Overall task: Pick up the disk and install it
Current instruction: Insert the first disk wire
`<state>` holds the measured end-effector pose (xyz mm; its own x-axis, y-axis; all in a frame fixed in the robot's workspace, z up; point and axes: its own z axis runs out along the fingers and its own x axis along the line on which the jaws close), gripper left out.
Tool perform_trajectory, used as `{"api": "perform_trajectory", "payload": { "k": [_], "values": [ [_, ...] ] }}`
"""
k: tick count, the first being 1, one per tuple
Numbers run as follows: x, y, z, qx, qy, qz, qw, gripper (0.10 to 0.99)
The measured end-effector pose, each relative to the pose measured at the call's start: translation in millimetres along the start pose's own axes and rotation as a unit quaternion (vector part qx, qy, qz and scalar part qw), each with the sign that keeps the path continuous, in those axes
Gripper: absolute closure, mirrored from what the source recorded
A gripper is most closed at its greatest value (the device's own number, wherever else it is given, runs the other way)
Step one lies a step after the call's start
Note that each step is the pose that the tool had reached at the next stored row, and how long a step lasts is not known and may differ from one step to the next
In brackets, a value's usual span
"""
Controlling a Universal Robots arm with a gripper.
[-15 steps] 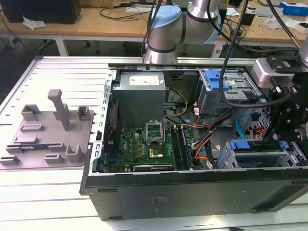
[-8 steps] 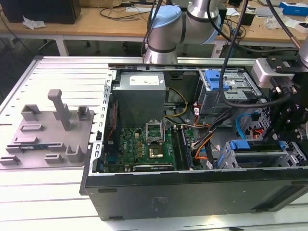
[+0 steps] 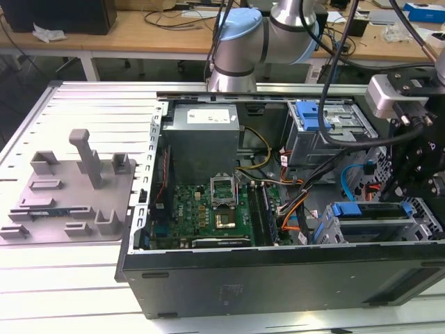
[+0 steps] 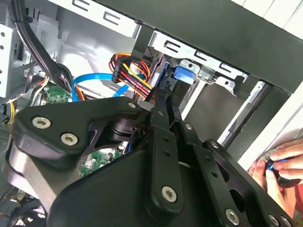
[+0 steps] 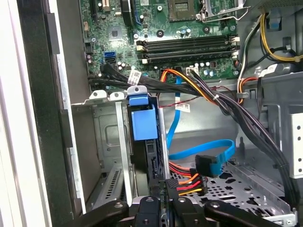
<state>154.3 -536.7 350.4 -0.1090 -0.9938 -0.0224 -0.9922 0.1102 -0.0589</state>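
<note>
Disk (image 5: 143, 122) stands on edge in a slot of the cage (image 5: 106, 137) against the case wall, its blue rail toward me and a dark sliver of its body next to that. I judge it dense for its size and quite stiff, with smooth metal faces that would slip under a light pinch, and touchy about knocks. The best hold, I think, is across the two long railed edges, well clear of the circuit side and the connector end; the plastic rails may give a little.

My gripper (image 4: 168, 101) hangs just beside the slot, close to the red-and-orange cables (image 5: 187, 182) and the blue cable (image 5: 213, 158). It stands only slightly open, and I cannot tell whether it has hold of anything.

The disk's broad faces are turned away and its far end is sunk in the cage, so I cannot say whether it is seated. A hand (image 4: 279, 168) at the case's edge pinches something small I cannot make out.
</note>
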Motion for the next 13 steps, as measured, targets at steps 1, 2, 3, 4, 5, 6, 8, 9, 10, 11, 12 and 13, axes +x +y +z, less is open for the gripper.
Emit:
{"api": "perform_trajectory", "payload": {
  "k": [1,2,3,4,5,6,8,9,10,11,12,13],
  "values": [
    [0.0,0.0,-0.2,0.0000,0.0003,-0.001,1.0000,0.918],
    [0.0,0.0,-0.1,0.0000,0.0003,-0.002,1.0000,0.918],
    [-0.1,0.0,0.0,0.0000,0.0005,-0.004,1.0000,0.918],
    [-0.1,0.0,-0.1,0.0000,0.0007,-0.004,1.0000,0.918],
    [-0.1,0.0,-0.1,0.0000,0.0007,-0.005,1.0000,0.918],
    [-0.1,0.0,-0.1,0.0000,0.0006,-0.005,1.0000,0.918],
    [-0.1,0.0,-0.1,0.0000,0.0006,-0.006,1.0000,0.918],
    [-0.1,0.0,-0.1,0.0000,0.0005,-0.007,1.0000,0.918],
    [-0.1,0.0,-0.1,-0.0001,0.0005,-0.008,1.0000,0.918],
    [-0.1,0.0,-0.1,-0.0001,0.0004,-0.009,1.0000,0.918],
    [-0.1,0.0,0.0,-0.0001,0.0003,-0.011,0.9999,0.918],
    [-0.1,0.0,0.0,-0.0002,0.0002,-0.012,0.9999,0.918]
  ]
}}
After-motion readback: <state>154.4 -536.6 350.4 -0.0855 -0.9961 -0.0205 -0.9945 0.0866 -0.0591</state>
